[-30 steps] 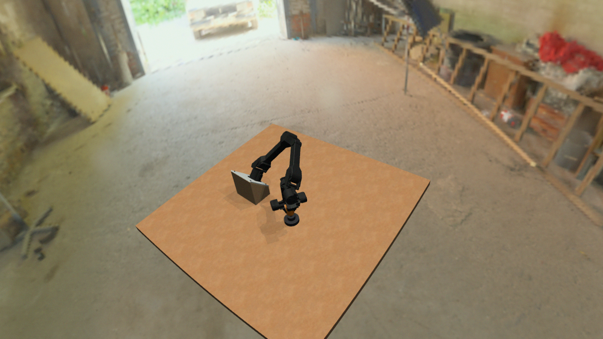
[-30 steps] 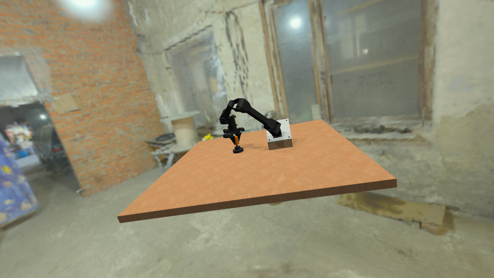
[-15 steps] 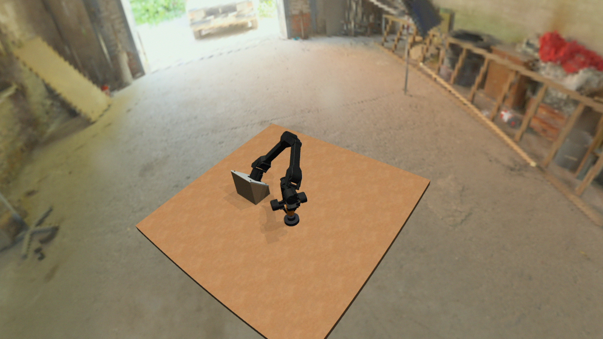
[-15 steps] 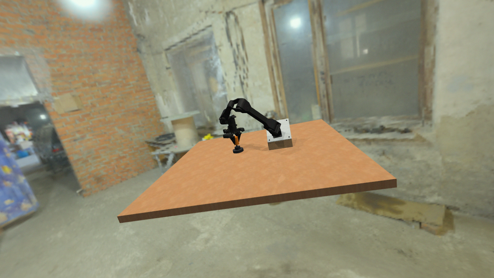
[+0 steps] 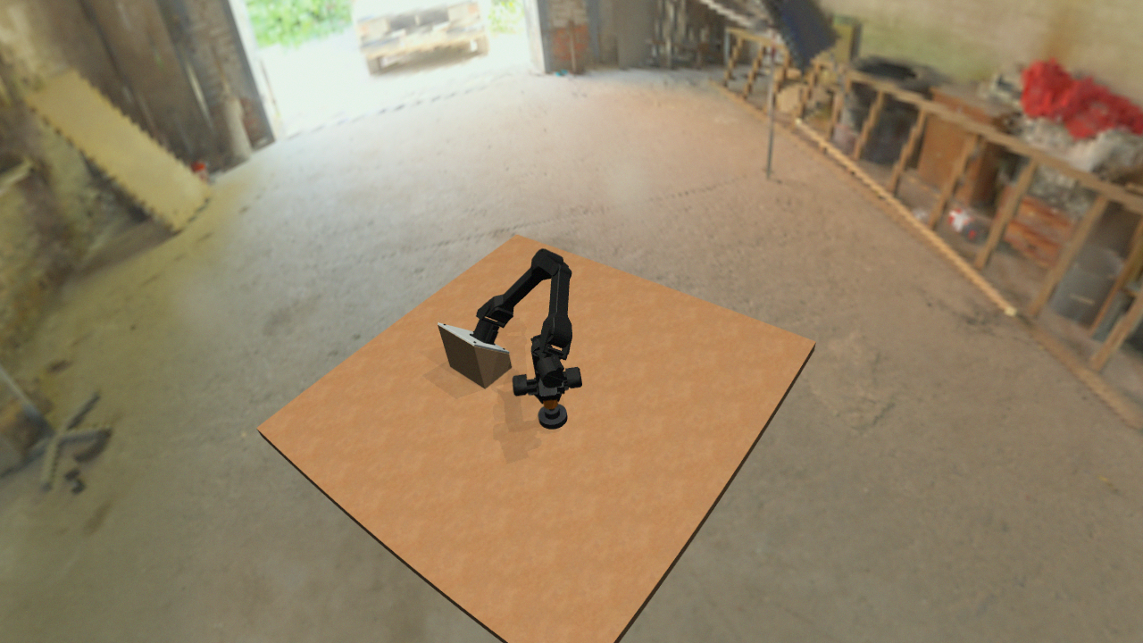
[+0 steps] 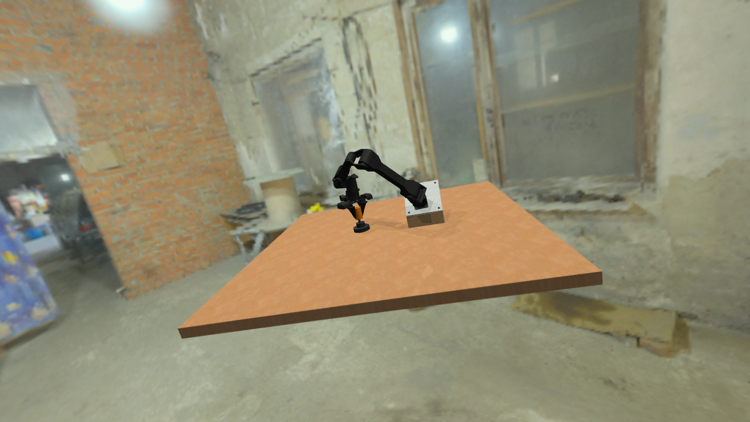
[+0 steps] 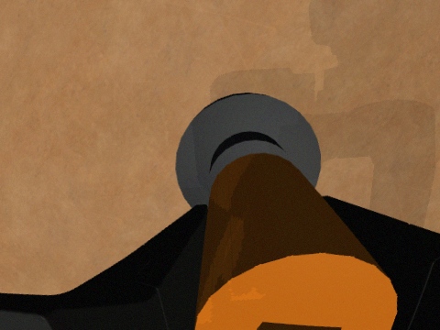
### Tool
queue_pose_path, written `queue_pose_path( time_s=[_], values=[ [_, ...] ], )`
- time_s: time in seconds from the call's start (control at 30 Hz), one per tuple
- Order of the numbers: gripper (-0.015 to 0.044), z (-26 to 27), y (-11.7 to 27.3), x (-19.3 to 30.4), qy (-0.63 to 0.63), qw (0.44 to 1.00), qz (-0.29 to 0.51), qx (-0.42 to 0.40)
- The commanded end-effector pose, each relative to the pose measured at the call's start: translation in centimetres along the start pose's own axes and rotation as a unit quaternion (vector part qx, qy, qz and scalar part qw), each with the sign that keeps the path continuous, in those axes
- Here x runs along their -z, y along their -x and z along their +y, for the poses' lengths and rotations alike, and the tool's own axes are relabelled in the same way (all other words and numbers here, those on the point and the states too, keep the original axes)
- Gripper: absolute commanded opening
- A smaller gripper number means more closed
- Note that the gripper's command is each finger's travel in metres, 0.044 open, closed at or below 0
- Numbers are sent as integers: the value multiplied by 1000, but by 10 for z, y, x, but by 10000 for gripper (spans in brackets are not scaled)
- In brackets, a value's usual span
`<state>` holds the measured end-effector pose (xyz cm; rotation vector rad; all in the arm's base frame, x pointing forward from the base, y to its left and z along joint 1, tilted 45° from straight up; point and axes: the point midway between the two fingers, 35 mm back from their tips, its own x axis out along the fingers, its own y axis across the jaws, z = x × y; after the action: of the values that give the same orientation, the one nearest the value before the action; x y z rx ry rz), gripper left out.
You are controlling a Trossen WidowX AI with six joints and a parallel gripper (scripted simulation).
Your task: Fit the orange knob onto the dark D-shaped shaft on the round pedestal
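Note:
The orange knob (image 5: 550, 405) (image 6: 359, 211) (image 7: 293, 275) stands upright between the fingers of my gripper (image 5: 549, 402) (image 6: 358, 214) (image 7: 262, 212), which is shut on it. The knob is directly above the dark round pedestal (image 5: 553, 424) (image 6: 361, 230) (image 7: 293, 124), in line with its raised centre. In the exterior view its lower end is just above or at the top of the raised centre; I cannot tell if they touch. The D-shaped shaft is not visible, hidden by the knob and fingers. The flat side of the hole is hidden too.
The arm's base block (image 5: 471, 359) (image 6: 425, 219), with a light sloping plate, stands on the brown table top (image 5: 639, 447) (image 6: 398, 262) beyond the pedestal in the top view and right of it in the exterior view. The gripper's shadow falls beside the pedestal.

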<state>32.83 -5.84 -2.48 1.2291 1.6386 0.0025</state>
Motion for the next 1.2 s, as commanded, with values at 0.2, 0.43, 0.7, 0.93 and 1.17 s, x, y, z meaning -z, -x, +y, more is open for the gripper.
queue_pose_path(
  time_s=[0.2, 0.43, 0.7, 0.93, 1.17],
  values=[
    [0, 0, -3, 1, -15, 1000, -1, 0],
    [0, 0, -3, 1, -15, 1000, -1, 0],
    [0, 0, 1, 0, -15, 1000, -1, 0],
    [0, 1, 2, -1, -78, 997, -1, 0],
    [0, 0, -1, 0, -120, 993, -1, 0]
  ],
)
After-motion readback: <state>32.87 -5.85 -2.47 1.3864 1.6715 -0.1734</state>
